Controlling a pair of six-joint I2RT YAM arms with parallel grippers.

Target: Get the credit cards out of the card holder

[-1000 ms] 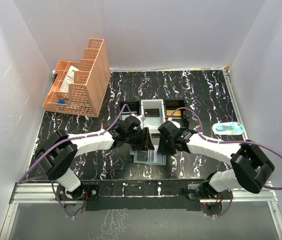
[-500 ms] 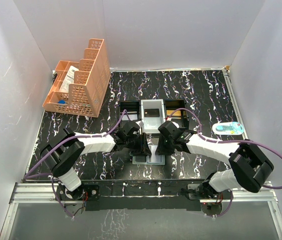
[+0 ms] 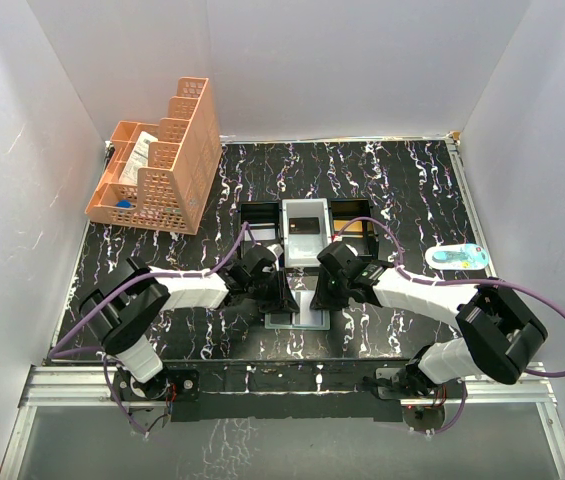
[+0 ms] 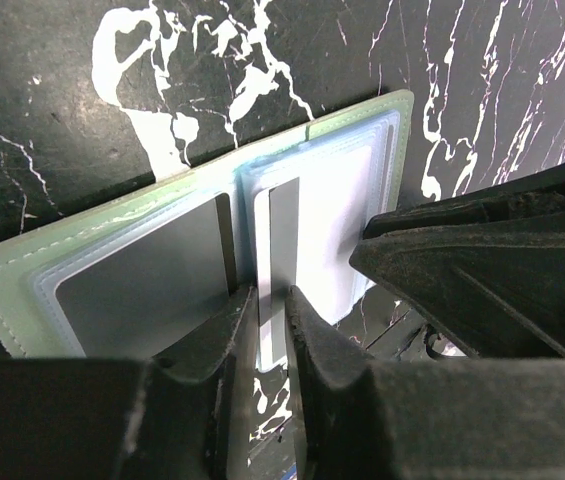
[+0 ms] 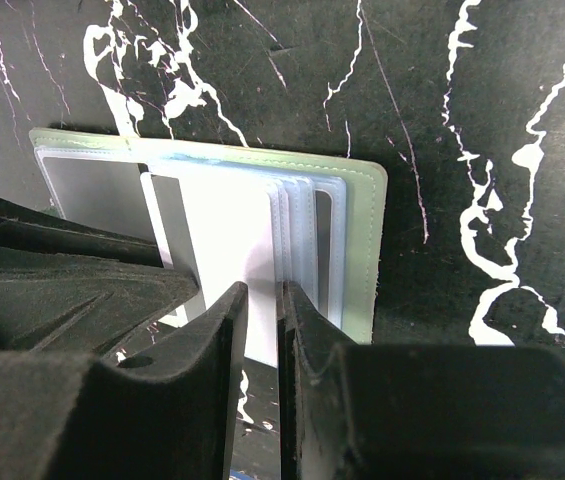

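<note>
Both left claw (image 4: 265, 300) and right claw (image 5: 262, 295) narrowly straddle the card holder (image 5: 360, 250); grip unclear.

The card holder (image 3: 297, 318) is laid open and flat on the black, white-veined table (image 3: 162, 250), near the front edge around the middle. A pale green stitched border can be seen around a stack of clear bluish sleeves. Cards (image 5: 224, 235) are tucked inside: a white one with a dark stripe is seen mid-holder, greyish ones on the outer panels.
</note>
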